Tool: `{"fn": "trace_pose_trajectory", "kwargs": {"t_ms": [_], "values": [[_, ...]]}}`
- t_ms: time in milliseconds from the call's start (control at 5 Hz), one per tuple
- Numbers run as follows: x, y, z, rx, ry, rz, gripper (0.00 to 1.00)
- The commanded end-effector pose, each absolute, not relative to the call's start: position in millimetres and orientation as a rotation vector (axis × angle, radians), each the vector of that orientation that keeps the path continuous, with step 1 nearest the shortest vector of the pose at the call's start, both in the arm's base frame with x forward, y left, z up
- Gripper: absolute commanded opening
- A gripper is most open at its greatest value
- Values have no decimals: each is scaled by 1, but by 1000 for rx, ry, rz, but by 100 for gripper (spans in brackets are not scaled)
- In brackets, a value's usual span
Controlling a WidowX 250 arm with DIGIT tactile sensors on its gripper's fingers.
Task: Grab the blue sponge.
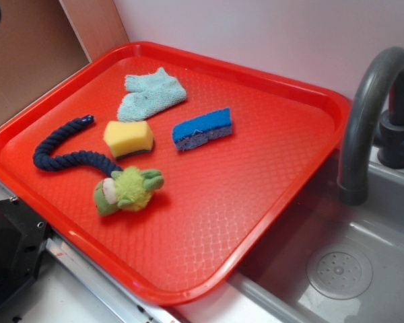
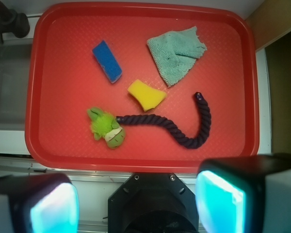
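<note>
Gripper (image 2: pixel 136 201) high above the red tray (image 2: pixel 43 97), fingers spread apart, holding nothing. Blue sponge (image 2: pixel 107 61) lies flat on the tray, well ahead and slightly left of the gripper, long axis diagonal to the finger line; yellow sponge (image 2: pixel 146 94) sits nearer.

On the tray (image 1: pixel 310 101) beside the sink (image 1: pixel 384 229), in the exterior view, the sponge (image 1: pixel 202 128) lies near the middle, with a second sponge (image 1: pixel 128 138) to its left and the cloth mitt (image 1: pixel 150 93) behind both. The rope (image 1: pixel 60 151) curves along the left side, ending at the plush toy (image 1: pixel 126 189) in front of the second sponge.
</note>
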State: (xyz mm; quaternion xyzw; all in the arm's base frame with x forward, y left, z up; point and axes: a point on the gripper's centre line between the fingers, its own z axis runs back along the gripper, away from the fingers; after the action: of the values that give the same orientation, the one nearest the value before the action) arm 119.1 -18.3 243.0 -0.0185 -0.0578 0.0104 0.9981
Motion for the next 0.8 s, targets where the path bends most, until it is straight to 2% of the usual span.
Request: {"fn": "trace_pose_trajectory", "kwargs": {"t_ms": [0,200,400,600], "values": [[119,-18,243,-37,-116,21,100],[134,-16,227,-9,-217,50,100],[158,-17,206,-6,-284,-48,100],[183,-24,189,-55,-327,-195,100]]}}
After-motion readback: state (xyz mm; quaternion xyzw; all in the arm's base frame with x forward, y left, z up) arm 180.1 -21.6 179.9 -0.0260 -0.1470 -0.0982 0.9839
